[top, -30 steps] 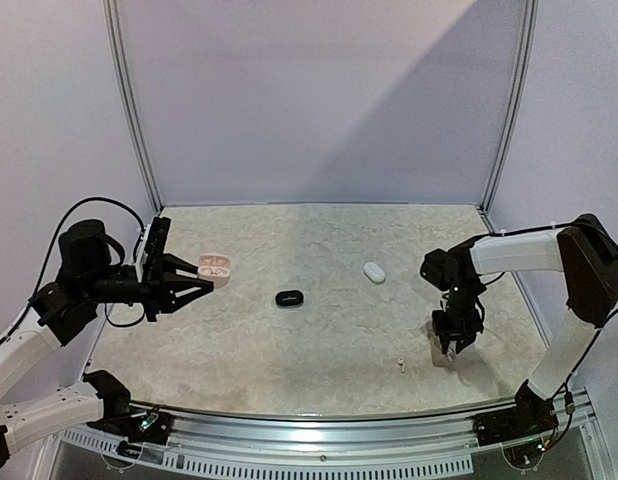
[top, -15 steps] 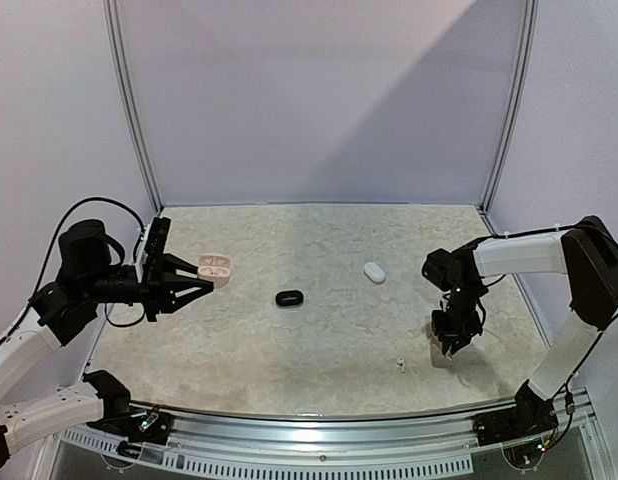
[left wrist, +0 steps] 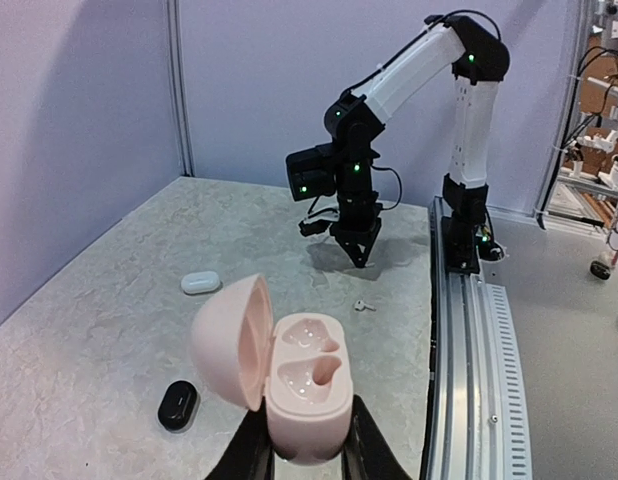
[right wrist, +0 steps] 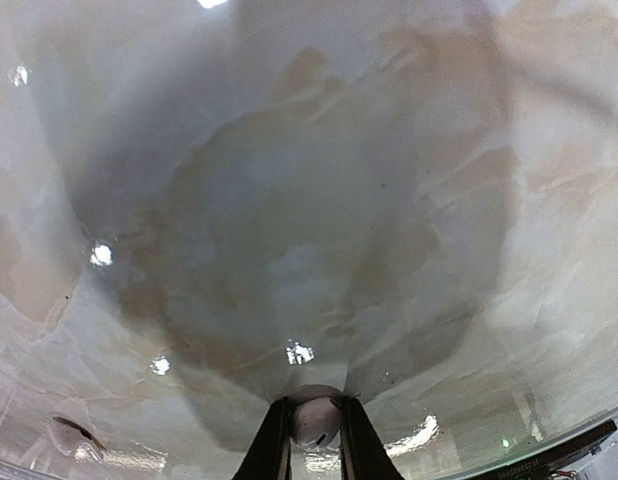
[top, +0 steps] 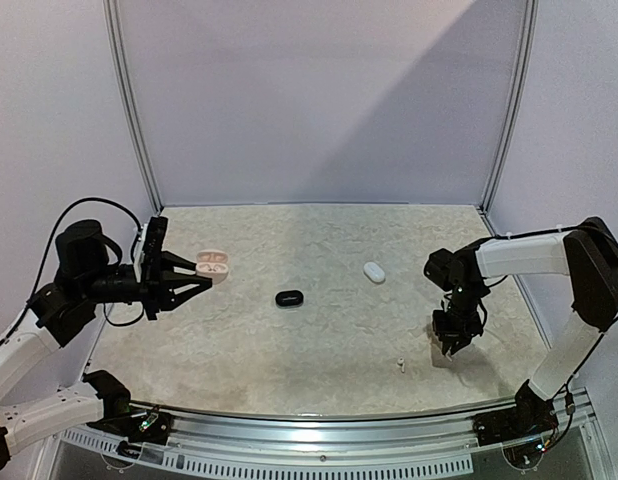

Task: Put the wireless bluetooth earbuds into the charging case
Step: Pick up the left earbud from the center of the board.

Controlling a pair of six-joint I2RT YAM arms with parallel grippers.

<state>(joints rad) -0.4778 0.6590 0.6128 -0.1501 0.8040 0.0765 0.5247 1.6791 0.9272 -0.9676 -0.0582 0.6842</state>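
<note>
My left gripper [left wrist: 307, 440] is shut on the base of a pink charging case [left wrist: 307, 385], held above the table's left side with its lid open. Both moulded wells are empty. In the top view the case [top: 213, 265] sticks out past the left gripper [top: 193, 278]. My right gripper [right wrist: 314, 425] points down just above the table at the right and is shut on a small pale rounded earbud [right wrist: 316, 420]; in the top view the right gripper [top: 451, 348] hides most of it. A tiny white stemmed earbud [top: 399, 363] lies on the table to its left, showing as a white earbud [left wrist: 363, 305] in the left wrist view.
A shut black case [top: 288, 298] lies mid-table and a shut white case [top: 374, 271] lies to its right. The marbled table [top: 319, 340] has walls at the back and sides and a metal rail [top: 339, 420] along the near edge.
The right gripper's jaws have closed onto the pale earbud near the table. My left gripper has shifted the pink case slightly to the left.
</note>
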